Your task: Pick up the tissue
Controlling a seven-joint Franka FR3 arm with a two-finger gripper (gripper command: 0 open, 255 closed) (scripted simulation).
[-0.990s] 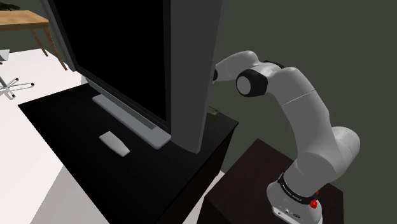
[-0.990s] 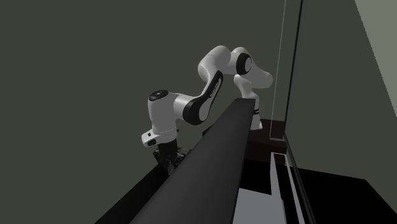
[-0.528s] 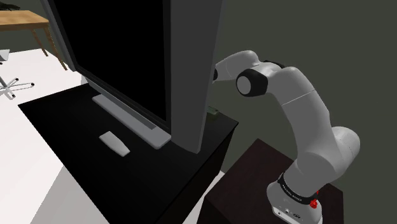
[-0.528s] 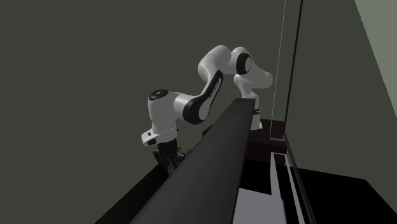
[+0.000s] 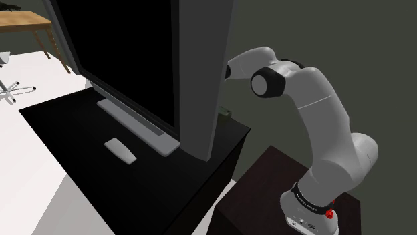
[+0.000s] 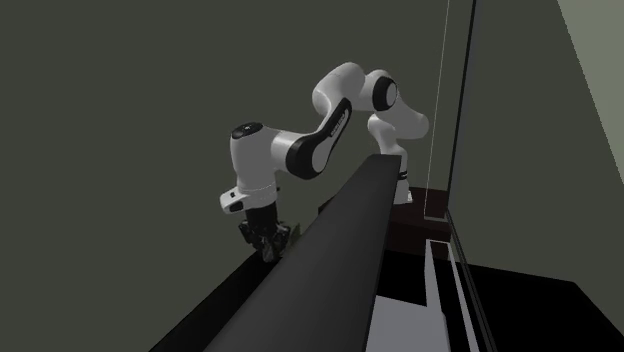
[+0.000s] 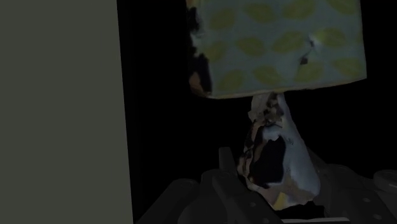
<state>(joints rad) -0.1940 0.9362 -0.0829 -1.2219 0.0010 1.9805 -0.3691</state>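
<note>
tissue (image 7: 278, 149): pale crumpled tuft poking from leaf-printed box (image 7: 280, 44), behind monitor (image 5: 127, 60), by black cabinet's (image 5: 167, 180) back edge | handling: likely feather-light, soft, tears easily; best gripped low on tuft, near box | gripper (image 6: 266, 243): fingers pinching tuft

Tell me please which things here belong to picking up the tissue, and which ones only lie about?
For the job: claw, tissue clasped in it, leaf-patterned tissue box joined to it.
Lying about: television, flat grey slab before it, black cabinet, wooden table, chair base.
</note>
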